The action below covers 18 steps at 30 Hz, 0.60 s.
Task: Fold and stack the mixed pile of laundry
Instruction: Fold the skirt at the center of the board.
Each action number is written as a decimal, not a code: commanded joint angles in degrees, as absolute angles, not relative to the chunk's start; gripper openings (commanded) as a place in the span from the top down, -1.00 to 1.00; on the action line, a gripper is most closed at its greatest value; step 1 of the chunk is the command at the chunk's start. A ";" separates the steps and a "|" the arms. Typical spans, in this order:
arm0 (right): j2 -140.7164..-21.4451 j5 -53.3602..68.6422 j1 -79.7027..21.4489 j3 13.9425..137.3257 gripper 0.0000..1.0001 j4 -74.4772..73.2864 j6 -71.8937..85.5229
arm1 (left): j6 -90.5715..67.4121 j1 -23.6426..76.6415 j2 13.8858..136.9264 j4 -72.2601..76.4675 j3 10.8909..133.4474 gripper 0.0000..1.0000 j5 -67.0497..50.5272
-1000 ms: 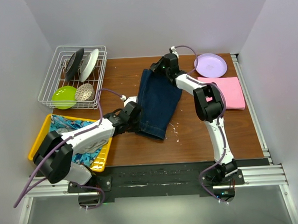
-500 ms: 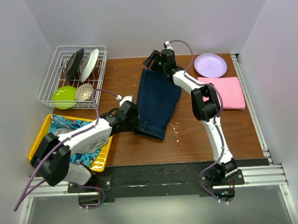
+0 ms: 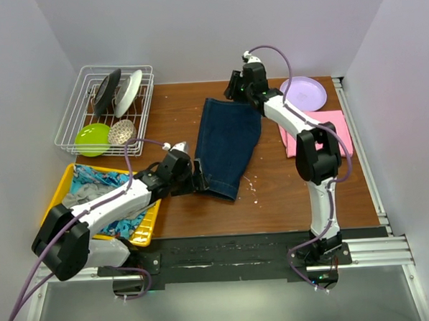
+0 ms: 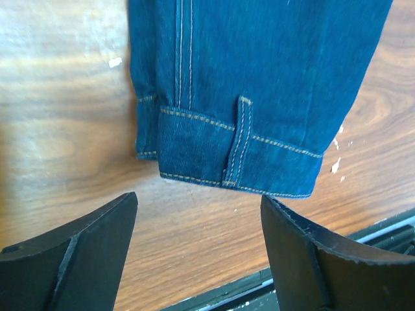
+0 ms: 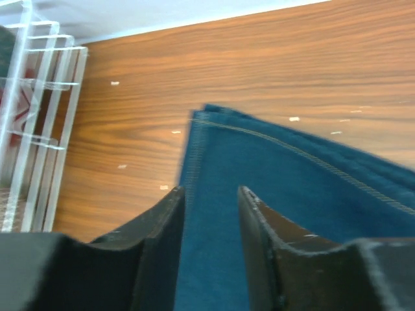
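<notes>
A dark blue denim garment [image 3: 228,144] lies folded flat in the middle of the table. My left gripper [image 3: 199,181] is open at its near left corner; in the left wrist view the stitched hem [image 4: 227,149] lies just beyond the gripper [image 4: 198,217], with bare wood between the fingers. My right gripper [image 3: 235,87] hovers over the denim's far edge. Its jaws stand apart, and the cloth [image 5: 292,188] lies flat below them, not pinched. A folded pink T-shirt [image 3: 327,131] lies at the right. Blue-turquoise patterned cloth [image 3: 93,177] and a grey garment [image 3: 87,196] fill the yellow tray [image 3: 58,197].
A wire dish rack [image 3: 107,108] with plates, a green bowl [image 3: 92,138] and a sieve stands at the back left; its bars [image 5: 32,129] show in the right wrist view. A purple plate [image 3: 303,92] sits at the back right. White walls enclose the table.
Both grippers have opened and let go of the denim. The left one has backed off to its near left corner; the right one has risen and shifted right above the far edge.
</notes>
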<state>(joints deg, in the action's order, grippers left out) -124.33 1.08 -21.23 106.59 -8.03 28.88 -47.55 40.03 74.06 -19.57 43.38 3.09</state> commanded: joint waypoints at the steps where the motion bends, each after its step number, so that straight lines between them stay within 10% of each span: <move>1: -126.20 1.39 -17.06 107.21 0.24 -11.51 21.19 | -50.09 39.73 73.48 -13.89 41.84 -0.66 0.35; 18: -138.95 0.88 -12.48 115.66 0.37 -19.33 20.74 | -61.87 38.24 74.00 4.11 30.51 -0.72 -0.18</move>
<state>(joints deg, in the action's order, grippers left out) -137.88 2.04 -12.99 112.92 -17.32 21.78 -57.19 39.24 73.97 -4.64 33.50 -1.15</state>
